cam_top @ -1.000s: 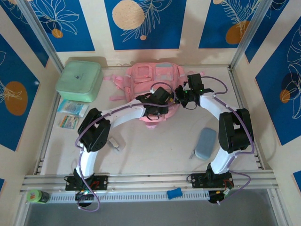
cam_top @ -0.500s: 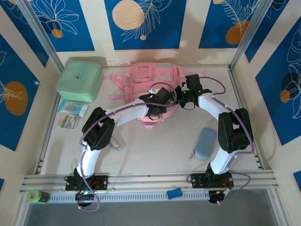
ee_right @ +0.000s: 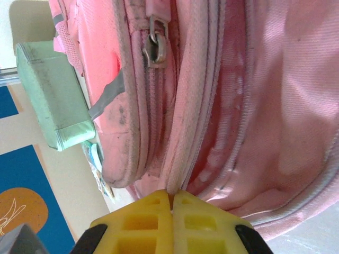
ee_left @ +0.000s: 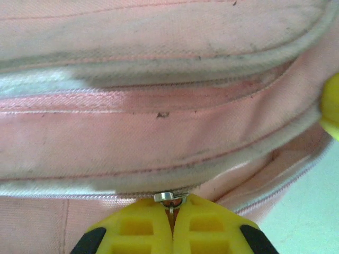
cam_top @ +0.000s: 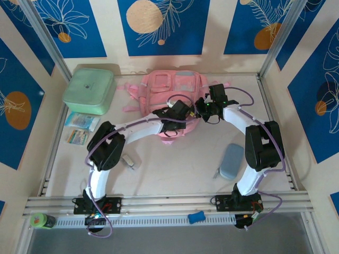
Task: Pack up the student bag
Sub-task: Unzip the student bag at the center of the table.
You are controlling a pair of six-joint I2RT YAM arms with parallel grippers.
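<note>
**Top external view.** The student bag (cam_top: 168, 87) lies flat at the far centre of the tabletop (cam_top: 175, 169). The left arm (cam_top: 140, 127) and right arm (cam_top: 238, 117) both reach to its near edge. Nothing appears to be packed. A mint-green box (cam_top: 89, 91) sits at the far left, with two flat packets (cam_top: 82, 121) just near of it. A grey-blue case (cam_top: 231, 161) lies on the right, well apart from the bag. A small grey item (cam_top: 128, 161) lies beside the left arm; it is too small to identify.

**Left wrist view.** The left fingers (ee_left: 140, 227) are pressed together on a metal zipper pull (ee_left: 168, 198), which sits on the bag's pink zip line. The zip track to the left of the pull looks closed, but an opening into the compartment is visible to the right.

**Right wrist view.** The right fingers (ee_right: 151, 214) are pressed together, pinching a pale piped seam of the bag. This probably steadies the fabric. A second zipper pull (ee_right: 154, 48) hangs untouched on another pocket, farther up the bag.

**Assessment.** The task is at an early stage. Grips on the zipper pull and the fabric are established. Opening the compartment fully, loading the loose items and closing the bag all remain to be done.
</note>
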